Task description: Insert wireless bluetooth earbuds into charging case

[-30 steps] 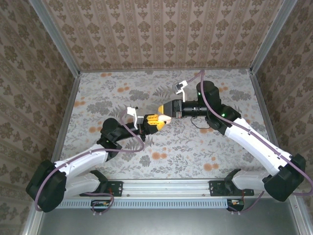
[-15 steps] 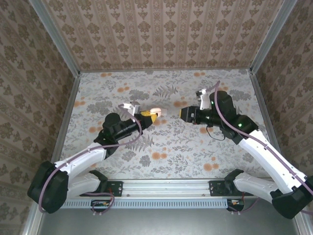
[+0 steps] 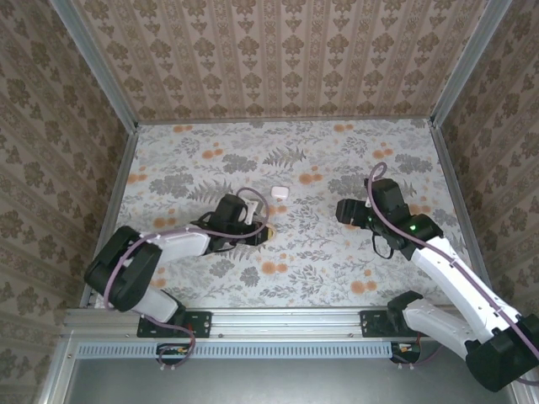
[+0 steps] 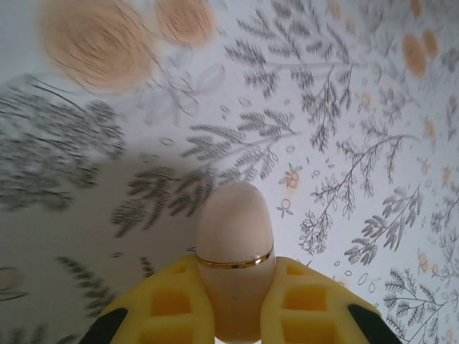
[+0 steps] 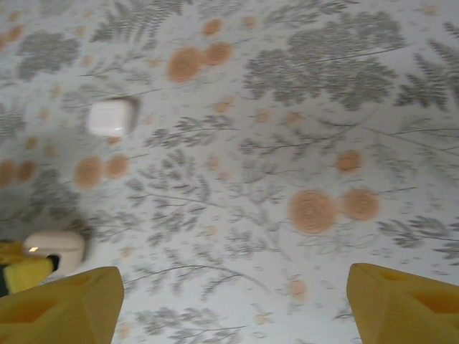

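Observation:
The charging case (image 3: 280, 193) is a small white rounded box lying alone on the floral table, also seen at the upper left of the right wrist view as the case (image 5: 111, 118). My left gripper (image 3: 264, 232) sits just near-left of it, shut on a cream oval pod (image 4: 235, 229) with a gold band. The yellow fingers (image 4: 168, 304) clamp the pod's lower half, and its rounded end sticks out forward. The same pod (image 5: 54, 246) appears low left in the right wrist view. My right gripper (image 3: 341, 210) stands open with nothing between its fingers, well to the right of the case. The earbuds are out of view.
The floral table (image 3: 295, 261) is walled by patterned panels at the back and both sides, with metal posts at the corners. The right arm's cable (image 3: 375, 172) loops above its wrist. A metal rail (image 3: 286, 320) runs along the near edge.
The two grippers met at mid-table a second ago. The right gripper has since opened and drawn back to the right; the left has pulled back toward the near edge with the pod.

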